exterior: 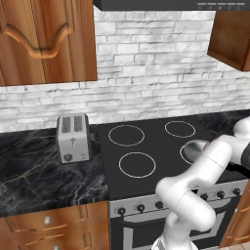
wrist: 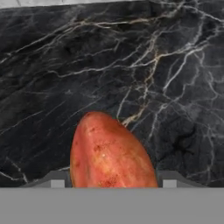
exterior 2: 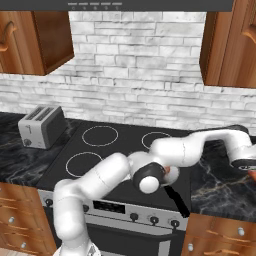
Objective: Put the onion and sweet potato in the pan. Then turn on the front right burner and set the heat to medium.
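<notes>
The gripper (wrist: 109, 181) is clamped around the sweet potato (wrist: 109, 153) over the right-hand counter (wrist: 65, 87), so panning it and the burner remain.

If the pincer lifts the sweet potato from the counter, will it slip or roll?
The sweet potato looks firm and rounded, tapering to one end, so it may pivot or slide between the fingertips. Its skin seems matte, which probably helps the grip. On the flat marble counter it would likely roll if nudged.
</notes>
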Motion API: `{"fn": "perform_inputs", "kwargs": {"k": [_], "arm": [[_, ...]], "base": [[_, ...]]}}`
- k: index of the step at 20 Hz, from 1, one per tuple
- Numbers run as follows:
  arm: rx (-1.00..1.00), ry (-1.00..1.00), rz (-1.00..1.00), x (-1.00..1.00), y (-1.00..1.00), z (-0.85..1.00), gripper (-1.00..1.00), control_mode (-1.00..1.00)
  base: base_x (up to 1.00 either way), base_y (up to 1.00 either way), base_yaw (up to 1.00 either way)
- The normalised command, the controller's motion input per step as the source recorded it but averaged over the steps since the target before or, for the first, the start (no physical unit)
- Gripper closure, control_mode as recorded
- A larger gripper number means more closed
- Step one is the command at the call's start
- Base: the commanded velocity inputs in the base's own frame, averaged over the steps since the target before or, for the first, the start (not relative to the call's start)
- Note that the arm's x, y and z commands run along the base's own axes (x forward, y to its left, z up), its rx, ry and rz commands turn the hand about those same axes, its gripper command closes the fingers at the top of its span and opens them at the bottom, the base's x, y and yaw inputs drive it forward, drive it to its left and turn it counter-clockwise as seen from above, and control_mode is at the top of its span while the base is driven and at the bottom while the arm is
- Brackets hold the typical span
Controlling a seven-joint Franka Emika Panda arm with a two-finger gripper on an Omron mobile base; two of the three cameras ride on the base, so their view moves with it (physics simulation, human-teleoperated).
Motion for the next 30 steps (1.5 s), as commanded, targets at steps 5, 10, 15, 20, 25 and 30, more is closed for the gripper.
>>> {"fn": "perform_inputs", "kwargs": {"k": [5, 10, 15, 20, 25, 30], "arm": [[0.00, -0.14, 0.00, -0.45, 0.64, 0.09, 1.00, -1.00], [0.00, -0.22, 0.00, -0.31, 0.92, 0.08, 1.00, -1.00], [-0.04, -0.07, 0.00, -0.31, 1.00, 0.48, 1.00, -1.00], [-0.14, 0.09, 0.00, -0.35, 1.00, 0.72, 1.00, -1.00], [-0.15, 0.18, 0.00, -0.30, 1.00, 0.50, 1.00, -1.00], [-0.15, 0.21, 0.00, -0.10, 1.00, 0.32, 1.00, -1.00]], "base": [[0.00, 0.00, 0.00], [0.00, 0.00, 0.00], [0.00, 0.00, 0.00], [0.00, 0.00, 0.00], [0.00, 0.00, 0.00], [0.00, 0.00, 0.00]]}}
